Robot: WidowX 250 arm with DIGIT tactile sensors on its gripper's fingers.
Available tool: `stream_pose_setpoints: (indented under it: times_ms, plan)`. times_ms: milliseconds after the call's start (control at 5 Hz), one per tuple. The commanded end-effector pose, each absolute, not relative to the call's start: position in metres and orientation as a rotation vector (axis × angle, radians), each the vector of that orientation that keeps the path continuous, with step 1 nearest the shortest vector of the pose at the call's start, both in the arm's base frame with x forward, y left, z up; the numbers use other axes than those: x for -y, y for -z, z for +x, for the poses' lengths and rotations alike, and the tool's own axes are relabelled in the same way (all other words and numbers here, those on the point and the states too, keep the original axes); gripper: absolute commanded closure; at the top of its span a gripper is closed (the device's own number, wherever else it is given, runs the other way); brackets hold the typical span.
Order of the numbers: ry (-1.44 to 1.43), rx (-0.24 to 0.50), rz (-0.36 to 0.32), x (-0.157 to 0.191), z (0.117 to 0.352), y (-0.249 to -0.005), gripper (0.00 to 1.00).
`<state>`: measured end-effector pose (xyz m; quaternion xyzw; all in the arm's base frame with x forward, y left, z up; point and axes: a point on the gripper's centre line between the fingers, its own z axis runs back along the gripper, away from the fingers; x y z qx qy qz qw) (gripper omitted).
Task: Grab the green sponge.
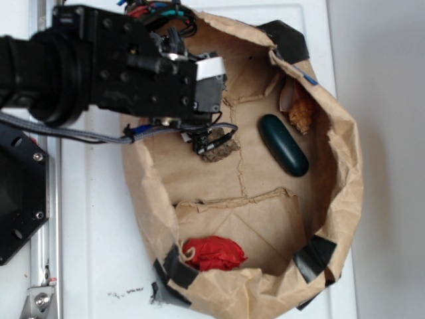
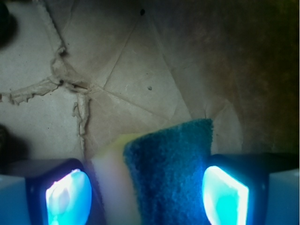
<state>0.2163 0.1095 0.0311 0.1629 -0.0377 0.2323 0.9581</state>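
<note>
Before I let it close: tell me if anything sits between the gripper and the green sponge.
Nothing visible does. In the wrist view the green sponge stands directly between the fingers of the gripper, with only bare paper bag behind it.

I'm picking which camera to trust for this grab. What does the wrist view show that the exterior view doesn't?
Wrist only: the green sponge, yellow foam beside its green scouring face, sitting between the two fingers; contact is unclear. Exterior only: the teal capsule, the red crumpled thing, the orange item and the black tape. Both: the brown paper bag floor.
</note>
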Motion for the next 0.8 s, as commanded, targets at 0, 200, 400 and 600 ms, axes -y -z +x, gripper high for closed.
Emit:
stream_pose_setpoints:
  times_ms: [0,200,400,600]
  plan:
    - [-0.543,0.094,0.291,-0.118,0.215,-0.045,1.0]
    - [-0.54,0.09,0.281,-0.117,0.215,-0.048,1.0]
    - [-0.537,0.088,0.264,-0.117,0.216,-0.052,1.0]
    - [-0.536,0.084,0.238,-0.115,0.216,-0.06,1.0]
